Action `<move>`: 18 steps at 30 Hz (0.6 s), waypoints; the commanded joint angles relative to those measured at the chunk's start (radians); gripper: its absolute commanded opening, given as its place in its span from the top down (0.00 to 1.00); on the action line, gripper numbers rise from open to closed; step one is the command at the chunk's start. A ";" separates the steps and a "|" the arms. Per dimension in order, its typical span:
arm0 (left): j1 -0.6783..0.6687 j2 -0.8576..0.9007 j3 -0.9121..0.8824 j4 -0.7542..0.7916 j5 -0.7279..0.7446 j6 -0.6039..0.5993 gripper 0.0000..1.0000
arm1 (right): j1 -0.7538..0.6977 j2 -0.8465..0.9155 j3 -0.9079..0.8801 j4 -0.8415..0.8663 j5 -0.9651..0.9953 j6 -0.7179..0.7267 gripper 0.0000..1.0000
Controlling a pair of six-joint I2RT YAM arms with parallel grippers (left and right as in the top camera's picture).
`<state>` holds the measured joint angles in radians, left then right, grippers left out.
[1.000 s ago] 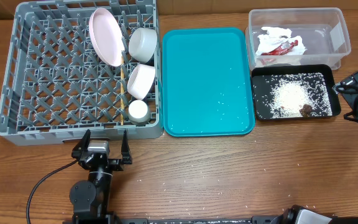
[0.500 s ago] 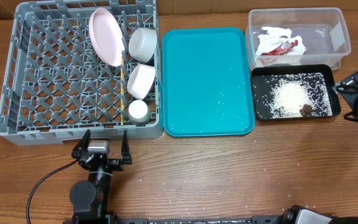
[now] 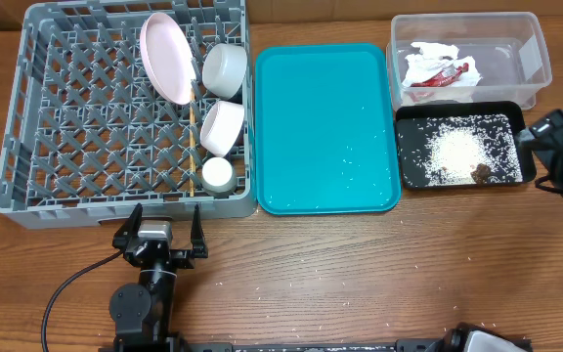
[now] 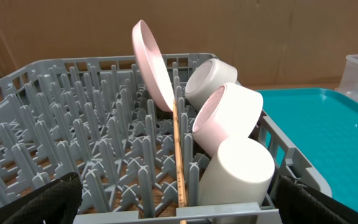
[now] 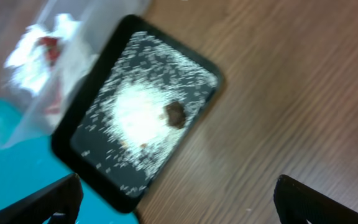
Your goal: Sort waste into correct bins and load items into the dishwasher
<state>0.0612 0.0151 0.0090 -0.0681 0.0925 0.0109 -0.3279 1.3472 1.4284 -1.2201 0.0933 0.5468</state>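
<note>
- Grey lattice dish rack (image 3: pixel 27 117) is seen loaded: pink plate (image 3: pixel 164 57), white bowls (image 3: pixel 225 70), cup (image 3: pixel 217 174) and chopsticks (image 3: pixel 193 147) are stood along its right side.
- Red wrapper with tissue (image 3: pixel 436 68) lies in the clear tub (image 3: pixel 541 59); rice and scraps (image 3: pixel 457 152) are in the black tray (image 3: pixel 407 176).
- Sorting is judged essentially done. The right end effector (image 3: pixel 541 154), just beside the tray's end, should be drawn away without nudging it.
- It is spread wide and empty, as is the left end effector (image 3: pixel 165 220), held over the bench (image 3: pixel 360 284) before the rack.
</note>
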 commanded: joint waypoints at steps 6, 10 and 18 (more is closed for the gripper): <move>0.007 -0.011 -0.004 -0.003 -0.014 0.012 0.00 | 0.207 -0.188 0.011 0.006 0.003 0.004 0.00; 0.007 -0.011 -0.004 -0.003 -0.014 0.012 0.00 | 0.305 -0.272 0.011 0.006 0.002 0.004 0.00; 0.007 -0.011 -0.004 -0.003 -0.014 0.012 0.00 | 0.336 -0.465 -0.035 0.019 0.040 0.003 0.00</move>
<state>0.0612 0.0151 0.0090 -0.0681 0.0925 0.0109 0.0025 0.9451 1.4200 -1.2163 0.0956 0.5468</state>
